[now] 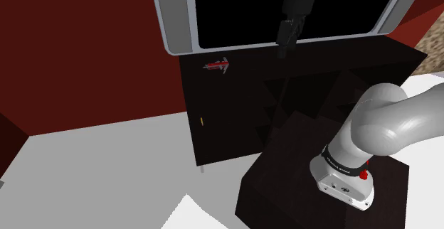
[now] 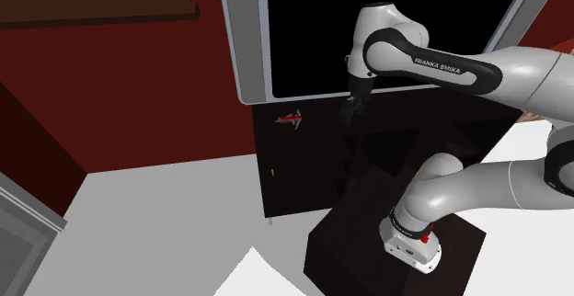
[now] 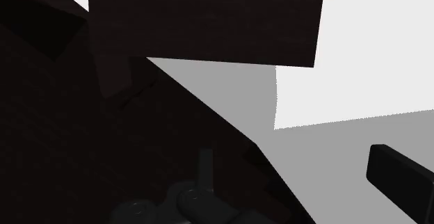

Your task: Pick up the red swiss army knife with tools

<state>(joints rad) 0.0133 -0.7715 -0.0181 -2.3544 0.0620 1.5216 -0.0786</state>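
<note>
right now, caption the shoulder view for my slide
Black gripper hangs over dark cabinet, red knife lying apart on it.

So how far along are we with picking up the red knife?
Done: nothing yet. The red knife lies on top of the dark cabinet, below the framed black panel.
In hand: the gripper hovers open above the cabinet, to the shoulder view's right of the knife, holding nothing.
Left: move over the knife, descend, close on it and lift.

Red knife point(image 1: 218, 66) atop dark cabinet point(image 1: 242, 82)
</note>
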